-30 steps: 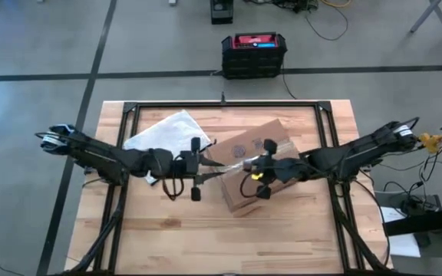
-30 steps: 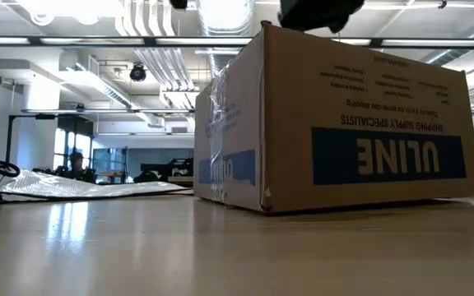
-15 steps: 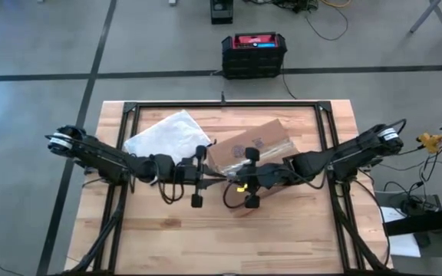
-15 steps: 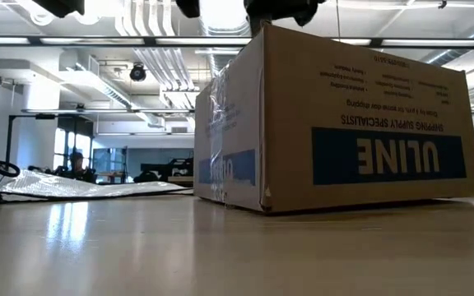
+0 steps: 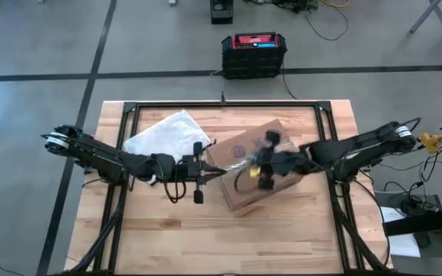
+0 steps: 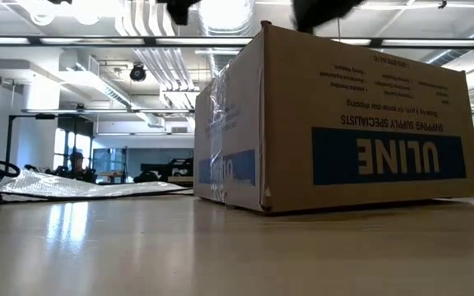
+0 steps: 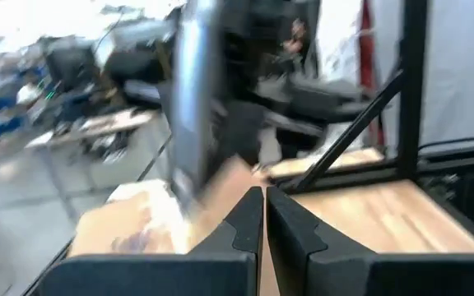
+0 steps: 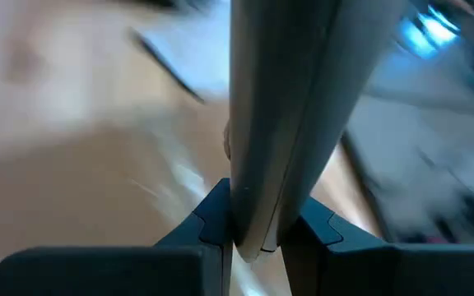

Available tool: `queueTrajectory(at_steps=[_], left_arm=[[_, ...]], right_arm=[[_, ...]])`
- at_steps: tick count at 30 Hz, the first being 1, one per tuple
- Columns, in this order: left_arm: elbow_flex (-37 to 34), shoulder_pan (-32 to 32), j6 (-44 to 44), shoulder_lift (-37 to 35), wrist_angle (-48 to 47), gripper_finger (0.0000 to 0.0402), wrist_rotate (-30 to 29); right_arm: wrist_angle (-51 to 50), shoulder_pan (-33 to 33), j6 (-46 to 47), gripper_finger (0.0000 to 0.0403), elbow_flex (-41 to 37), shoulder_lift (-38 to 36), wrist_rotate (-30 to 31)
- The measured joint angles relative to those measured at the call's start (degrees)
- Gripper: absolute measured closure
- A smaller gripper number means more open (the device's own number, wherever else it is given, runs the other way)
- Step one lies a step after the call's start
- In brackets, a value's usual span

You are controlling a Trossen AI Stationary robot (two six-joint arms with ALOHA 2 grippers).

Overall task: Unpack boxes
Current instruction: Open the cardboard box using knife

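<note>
Box: we see the brown ULINE cardboard box [image 5: 253, 167] standing skewed near the middle of the wooden table [image 5: 282, 238], its blue label upside down in the low view [image 6: 360, 123], clear tape glinting on its left end.

Plastic bag: farthest left of the loose things, a white plastic bag [image 5: 163, 132] lies flat on the table, just beside the box's far-left corner.

Left gripper: we find the left gripper [image 5: 219, 173] at the box's left edge, fingers [image 7: 245, 224] clenched together with nothing between them; the box's top lies just past their tips.

Tool: a grey metal blade-like tool [image 8: 282, 107] is blurred in both wrist views, so we cannot name it more closely; its tip points toward the box's left part.

Right gripper: we find the right gripper [image 5: 253, 163] above the box's top, grasping the grey tool, its fingers [image 8: 212, 215] pinching the tool on both sides.

Case: beyond the table, a black-and-red case [image 5: 254, 54] sits on the floor.
</note>
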Motion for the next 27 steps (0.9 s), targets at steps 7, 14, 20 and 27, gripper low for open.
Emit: queueTrajectory(at_steps=[7,14,20,27], left_arm=[[-0.1,-0.3,-11.1,-0.5,-20.2,0.0400,-10.4],[-1.2,0.0,-19.5,-0.3,-31.2,0.0400,-13.0],[-4.6,0.4,-22.6,1.3,-29.2,0.0401,-12.8],[-10.4,2.8,-19.9,2.8,-14.5,0.0401,-12.8]], right_arm=[[-22.0,-13.5,14.1,0.0352,-1.4,-9.1,6.1],[-19.3,-27.7,17.0,0.0352,-10.4,-13.6,-1.1],[-19.1,-32.0,21.1,0.0352,-14.7,-14.0,-6.0],[-18.9,-25.7,28.0,0.0352,-16.0,-13.5,-9.8]])
